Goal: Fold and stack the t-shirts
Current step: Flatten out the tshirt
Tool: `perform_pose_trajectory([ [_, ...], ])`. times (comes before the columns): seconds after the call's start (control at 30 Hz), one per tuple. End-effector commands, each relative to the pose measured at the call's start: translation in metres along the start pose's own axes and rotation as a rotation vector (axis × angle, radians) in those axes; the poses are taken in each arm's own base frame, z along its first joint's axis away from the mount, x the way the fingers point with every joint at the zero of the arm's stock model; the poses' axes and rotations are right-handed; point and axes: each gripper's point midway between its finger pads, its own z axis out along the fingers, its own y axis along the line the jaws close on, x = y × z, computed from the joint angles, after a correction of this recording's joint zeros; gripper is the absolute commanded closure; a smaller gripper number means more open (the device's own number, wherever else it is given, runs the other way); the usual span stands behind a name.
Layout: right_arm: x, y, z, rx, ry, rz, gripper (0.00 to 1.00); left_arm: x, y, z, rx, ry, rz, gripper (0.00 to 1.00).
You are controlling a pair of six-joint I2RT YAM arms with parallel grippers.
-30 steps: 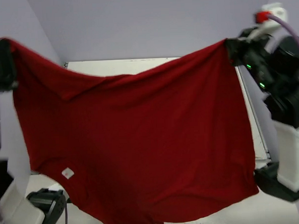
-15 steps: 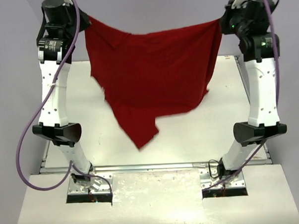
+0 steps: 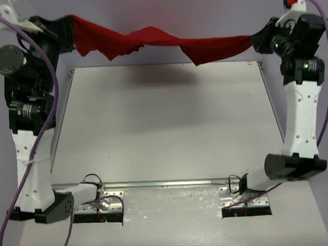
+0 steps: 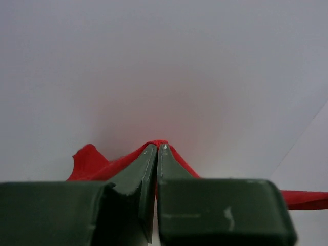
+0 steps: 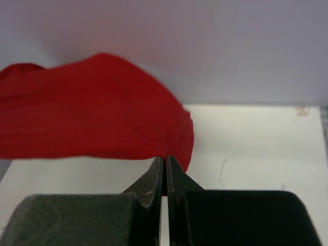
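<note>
My left gripper [image 3: 66,30] is up above the far left corner of the table [image 3: 169,128]. Its jaws are pinched fully together on one end of the t-shirt [image 3: 166,40]. In my wrist view a ridge of red cloth sits right at the tips, squeezed between them.

From there the t-shirt runs across as an open sheet, seen nearly edge-on from above. It hangs in the air over the table's far edge and touches the tabletop nowhere that I can see.

My right gripper [image 3: 256,42] is above the table's far right corner, likewise clamped tight. It has the other end of the cloth caught at the tips, and a red fold billows just beyond them.

I judge the step in hand to be the spreading-out. The shirt is lifted and stretched between my two hands but not yet laid on the table, so no fold has begun.

The next move calls for bringing both hands down and toward the table's near edge together, at a matched pace, so the cloth drapes flat instead of landing roped. Spread as it is, it needs no opening first. I cannot tell whether I hold the hem or the shoulders.
</note>
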Motion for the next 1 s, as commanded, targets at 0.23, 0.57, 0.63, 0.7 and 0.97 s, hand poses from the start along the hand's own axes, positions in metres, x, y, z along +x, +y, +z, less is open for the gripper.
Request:
perform_pose_trajectory([
  [0.23,0.234,0.027,-0.097,-0.071,0.238,0.249,0.99,0.235,0.090,-0.157,-0.319,0.463,-0.211,0.99],
  [0.57,0.426,0.013,-0.153,0.108,0.542,0.518,0.99,0.338,0.088,-0.274,-0.383,0.781,-0.444,0.99],
  [0.63,0.425,0.014,-0.157,0.125,0.531,0.540,0.99,0.347,0.089,-0.290,-0.418,0.817,-0.473,1.00],
  [0.7,0.430,0.009,-0.162,0.183,0.528,0.568,0.99,0.351,0.094,-0.299,-0.449,0.805,-0.484,0.99],
  [0.97,0.421,0.021,-0.178,0.164,0.489,0.599,0.99,0.346,0.095,-0.324,-0.495,0.772,-0.546,1.00],
])
